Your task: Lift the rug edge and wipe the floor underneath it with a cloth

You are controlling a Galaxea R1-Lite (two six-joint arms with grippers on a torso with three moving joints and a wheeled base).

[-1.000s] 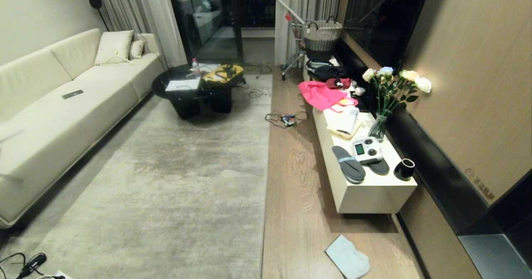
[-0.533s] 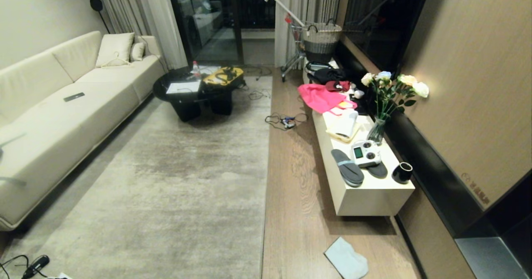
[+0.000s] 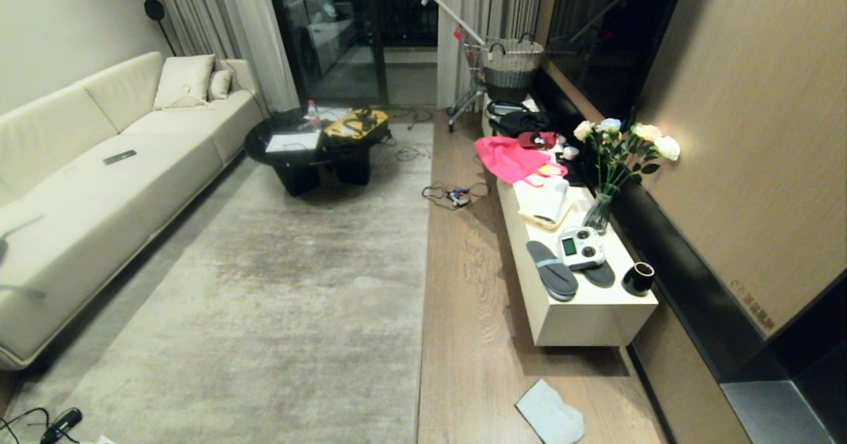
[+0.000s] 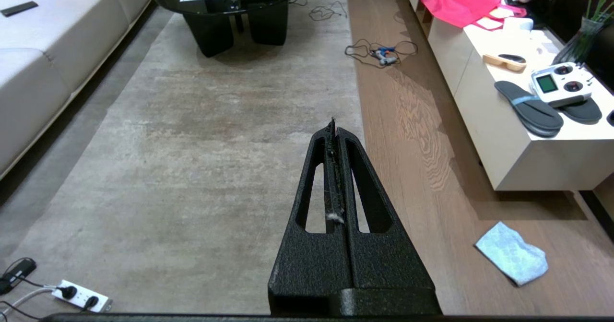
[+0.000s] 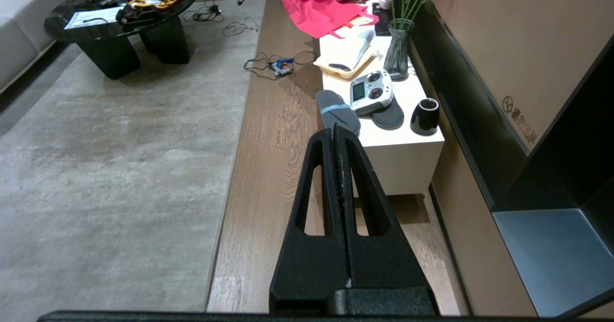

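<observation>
One rug [image 3: 278, 285], one cloth [image 3: 550, 416], two slippers [image 3: 552, 270], one vase [image 3: 599, 211], two sofa cushions [image 3: 183, 80]

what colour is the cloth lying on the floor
Pale blue-white. The cloth shows best in the left wrist view, crumpled on the wooden floor.

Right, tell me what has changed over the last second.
Only the view shifted: the head camera moved, so the whole room slid slightly in the picture. The cloth lies flat on the floor beside the rug edge, untouched. Nothing was grasped or released.
</observation>
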